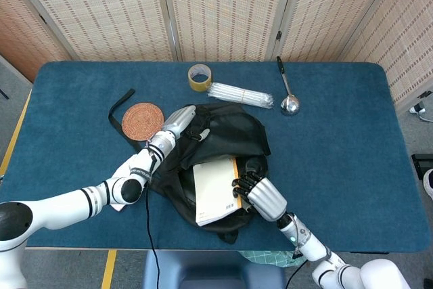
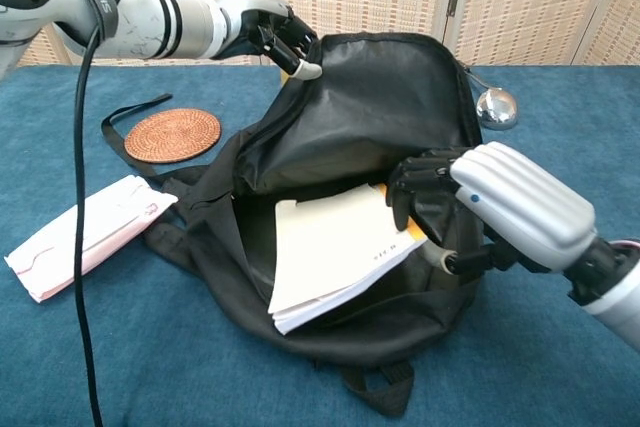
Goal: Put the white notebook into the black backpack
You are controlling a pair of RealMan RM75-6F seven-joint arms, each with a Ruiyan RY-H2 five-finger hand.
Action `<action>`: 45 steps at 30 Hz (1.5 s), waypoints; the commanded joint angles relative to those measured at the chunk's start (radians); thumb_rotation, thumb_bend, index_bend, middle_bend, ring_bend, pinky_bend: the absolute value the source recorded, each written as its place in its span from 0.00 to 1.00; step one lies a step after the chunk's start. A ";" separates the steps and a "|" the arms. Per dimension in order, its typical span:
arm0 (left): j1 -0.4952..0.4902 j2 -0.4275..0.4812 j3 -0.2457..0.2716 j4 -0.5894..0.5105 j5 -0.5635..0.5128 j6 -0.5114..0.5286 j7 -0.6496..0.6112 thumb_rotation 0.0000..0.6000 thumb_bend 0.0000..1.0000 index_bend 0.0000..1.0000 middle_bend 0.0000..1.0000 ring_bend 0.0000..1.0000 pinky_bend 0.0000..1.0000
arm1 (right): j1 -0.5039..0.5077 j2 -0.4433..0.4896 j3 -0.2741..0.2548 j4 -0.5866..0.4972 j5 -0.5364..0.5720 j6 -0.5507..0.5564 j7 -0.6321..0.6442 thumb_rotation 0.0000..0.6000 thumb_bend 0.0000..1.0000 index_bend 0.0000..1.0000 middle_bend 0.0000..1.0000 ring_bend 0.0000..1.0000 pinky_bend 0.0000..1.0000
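- Blue felt tabletop (image 1: 338, 140), woven screens behind.
- Left hand (image 2: 270, 32) fingers pinch black fabric backpack (image 2: 370, 107) rim, mouth open.
- Right hand (image 2: 470, 202) fingers grip white paper notebook (image 2: 330, 252), half inside; push deeper, then let go.

A blue-carpeted desk (image 1: 352, 133) carries a black fabric backpack (image 1: 230, 133) at centre, a round woven coaster (image 1: 143, 120) at nine o'clock, a tape roll (image 1: 199, 77), bundled white straws (image 1: 240, 95) and a metal ladle (image 1: 287, 93) toward twelve, and a white-pink packet (image 2: 85, 234) at eight.

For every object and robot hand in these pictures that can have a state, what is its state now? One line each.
black backpack: open, flap held up.
white notebook: lying partly inside the backpack mouth, held.
left robot hand: grips the backpack's upper edge.
right robot hand: holds the notebook's right edge.
tape roll: lying flat on the table.
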 commanded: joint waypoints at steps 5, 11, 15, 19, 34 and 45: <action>0.003 0.008 0.001 -0.013 0.009 0.003 -0.009 1.00 0.50 0.55 0.27 0.16 0.00 | 0.072 -0.062 0.048 0.112 0.033 -0.068 -0.020 1.00 0.46 0.75 0.43 0.36 0.34; 0.001 0.013 0.004 -0.017 0.006 0.001 -0.013 1.00 0.49 0.55 0.27 0.16 0.00 | 0.125 -0.114 0.075 0.198 0.062 -0.119 -0.033 1.00 0.46 0.75 0.42 0.35 0.33; 0.001 0.018 0.007 -0.025 0.006 0.005 -0.013 1.00 0.49 0.55 0.27 0.16 0.00 | 0.154 -0.148 0.077 0.252 0.073 -0.154 -0.057 1.00 0.46 0.75 0.42 0.34 0.31; 0.000 0.025 0.010 -0.034 0.001 0.005 -0.013 1.00 0.49 0.55 0.27 0.16 0.00 | 0.175 -0.181 0.076 0.307 0.082 -0.179 -0.093 1.00 0.46 0.75 0.41 0.33 0.29; 0.008 0.048 0.025 -0.057 -0.006 0.014 -0.015 1.00 0.47 0.50 0.26 0.14 0.00 | 0.093 -0.053 0.038 0.120 0.114 -0.156 -0.243 1.00 0.46 0.00 0.02 0.10 0.02; 0.034 0.106 0.042 -0.148 0.009 0.005 -0.017 1.00 0.43 0.36 0.20 0.10 0.00 | -0.021 0.233 -0.023 -0.329 0.100 -0.080 -0.430 1.00 0.46 0.00 0.00 0.07 0.00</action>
